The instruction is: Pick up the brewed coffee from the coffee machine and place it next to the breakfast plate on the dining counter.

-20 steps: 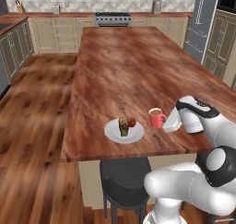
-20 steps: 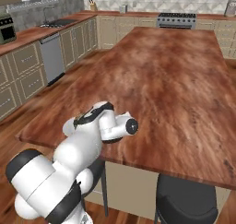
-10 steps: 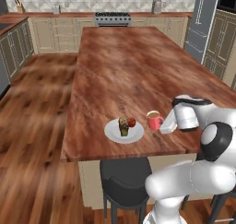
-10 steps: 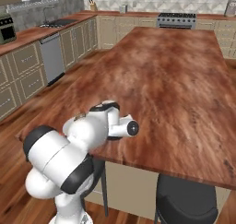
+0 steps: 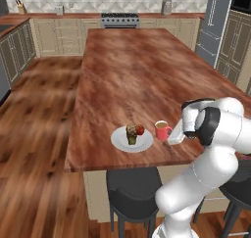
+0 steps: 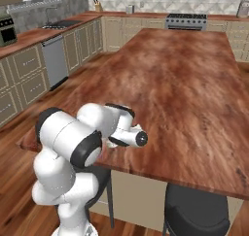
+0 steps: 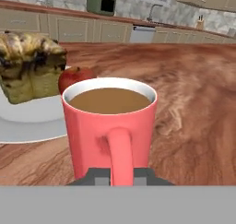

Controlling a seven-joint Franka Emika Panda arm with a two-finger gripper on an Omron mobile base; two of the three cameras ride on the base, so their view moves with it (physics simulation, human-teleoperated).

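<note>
Mug (image 5: 162, 130) stands upright on the counter (image 5: 142, 80) in the left base view, just beside the plate (image 5: 131, 140) on its right. The gripper (image 5: 172, 138) sits at the mug's right side; whether it grips cannot be told.

Right base view: the arm's body covers mug and plate; the counter (image 6: 185, 84) runs beyond.

Hand view: the mug (image 7: 109, 126), handle facing the camera, is nearly full of coffee. Judged rigid, smooth, moderately light and easily spilled; grip across the body and keep it level. No labels or writing are readable.
</note>
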